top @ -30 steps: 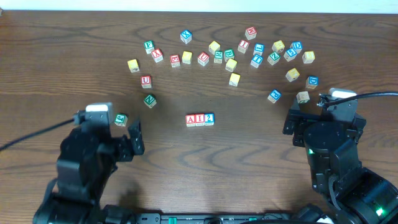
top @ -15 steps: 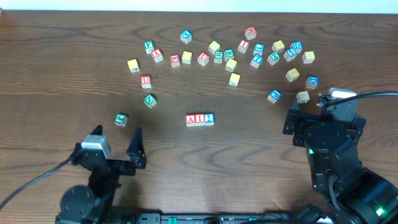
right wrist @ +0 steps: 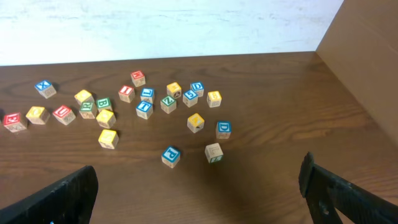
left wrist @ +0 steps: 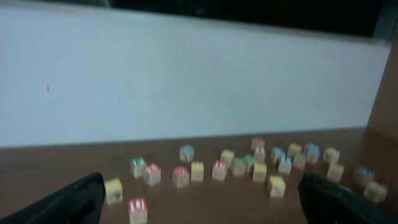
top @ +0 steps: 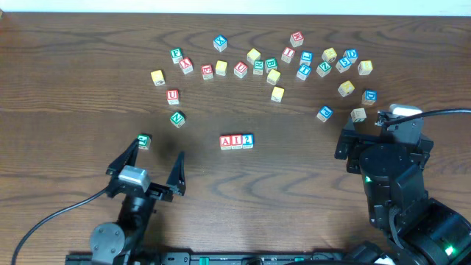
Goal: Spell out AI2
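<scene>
Sitting apart, between left fingers and right fingers: AI2 row.

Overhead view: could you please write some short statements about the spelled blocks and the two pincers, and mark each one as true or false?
1. The A block, the I block and the 2 block stand side by side in one row on the table. True.
2. The left pincer is holding a block. False: it is open, with nothing between its fingers.
3. The right pincer is open. True.
4. The 2 block is red. False: it is blue, while the A block and the I block are red.
</scene>
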{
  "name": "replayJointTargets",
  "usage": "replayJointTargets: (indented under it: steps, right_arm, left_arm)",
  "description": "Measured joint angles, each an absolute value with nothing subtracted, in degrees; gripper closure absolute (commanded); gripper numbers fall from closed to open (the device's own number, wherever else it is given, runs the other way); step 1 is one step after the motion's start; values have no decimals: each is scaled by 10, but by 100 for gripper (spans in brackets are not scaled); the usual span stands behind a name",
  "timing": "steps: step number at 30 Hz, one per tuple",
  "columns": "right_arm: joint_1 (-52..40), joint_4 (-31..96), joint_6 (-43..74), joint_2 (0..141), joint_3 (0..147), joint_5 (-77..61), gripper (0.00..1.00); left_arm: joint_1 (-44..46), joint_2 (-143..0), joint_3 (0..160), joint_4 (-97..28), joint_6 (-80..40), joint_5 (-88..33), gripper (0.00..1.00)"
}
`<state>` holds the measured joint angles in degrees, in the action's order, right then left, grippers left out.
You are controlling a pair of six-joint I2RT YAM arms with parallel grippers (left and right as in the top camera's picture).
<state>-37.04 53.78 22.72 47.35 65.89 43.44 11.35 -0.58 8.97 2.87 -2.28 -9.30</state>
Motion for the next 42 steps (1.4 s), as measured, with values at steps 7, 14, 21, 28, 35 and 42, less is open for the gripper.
replayJointTargets:
  steps: [7, 14, 21, 28, 35, 42]
  right_arm:
    - [-370, 538, 227, 474, 659, 434, 1]
    - [-370, 538, 227, 474, 659, 434, 1]
    - [-370, 538, 227, 474, 659, 434, 1]
    - [-370, 538, 227, 474, 659, 434, 1]
    - [-370, 538, 227, 474, 659, 434, 1]
    - [-370, 538, 227, 474, 659, 434, 1]
  left_arm:
    - [70, -6, 31, 32, -14, -151, 2]
    - [38, -6, 7, 3, -15, -182, 2]
    - [26, -6, 8, 0, -17, -181, 2]
    - [26, -6, 8, 0, -17, -181, 2]
    - [26, -6, 8, 1, -17, -181, 2]
    - [26, -6, 8, 1, -17, -181, 2]
